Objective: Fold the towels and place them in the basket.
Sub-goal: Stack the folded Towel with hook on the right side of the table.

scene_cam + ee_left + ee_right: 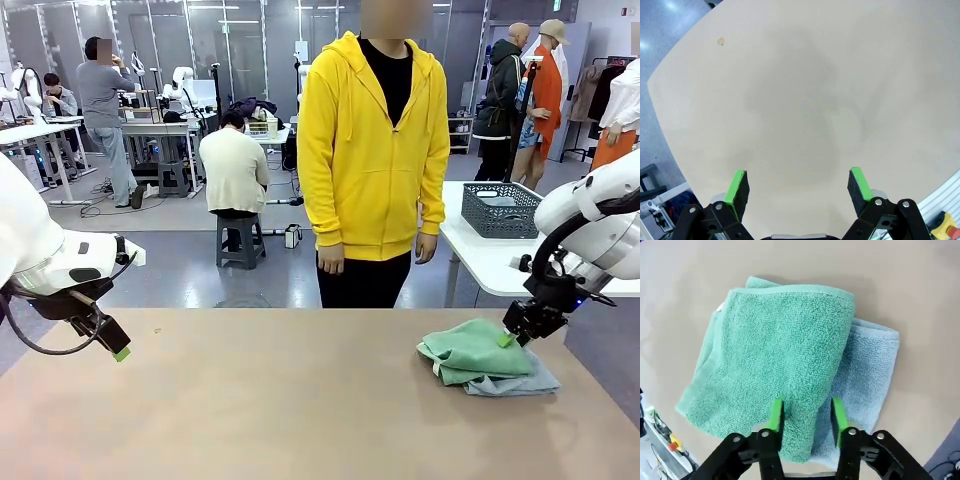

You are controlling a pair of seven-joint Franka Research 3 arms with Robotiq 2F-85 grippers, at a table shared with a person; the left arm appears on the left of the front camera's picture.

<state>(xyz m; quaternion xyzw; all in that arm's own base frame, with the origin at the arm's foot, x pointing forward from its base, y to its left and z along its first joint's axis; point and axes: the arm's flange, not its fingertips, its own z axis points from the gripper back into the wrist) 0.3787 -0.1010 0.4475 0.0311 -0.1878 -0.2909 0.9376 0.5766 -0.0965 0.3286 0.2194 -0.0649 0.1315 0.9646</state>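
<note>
Two folded towels lie stacked at the table's right side: a green towel [472,352] [775,355] on top of a pale blue-grey towel [522,383] [867,370]. My right gripper [511,338] [806,415] is down at the stack's far right edge. Its jaws are partly spread, with a fold of the green towel between the green pads. My left gripper [116,350] [799,187] hovers open over bare tabletop at the left, holding nothing. The dark grey lattice basket [500,222] stands on a white side table beyond the right corner.
A person in a yellow hoodie [372,150] stands at the far edge, hands hanging down. The tan table [280,400] is bare between the two arms. A small stain [720,41] marks its surface near the left edge.
</note>
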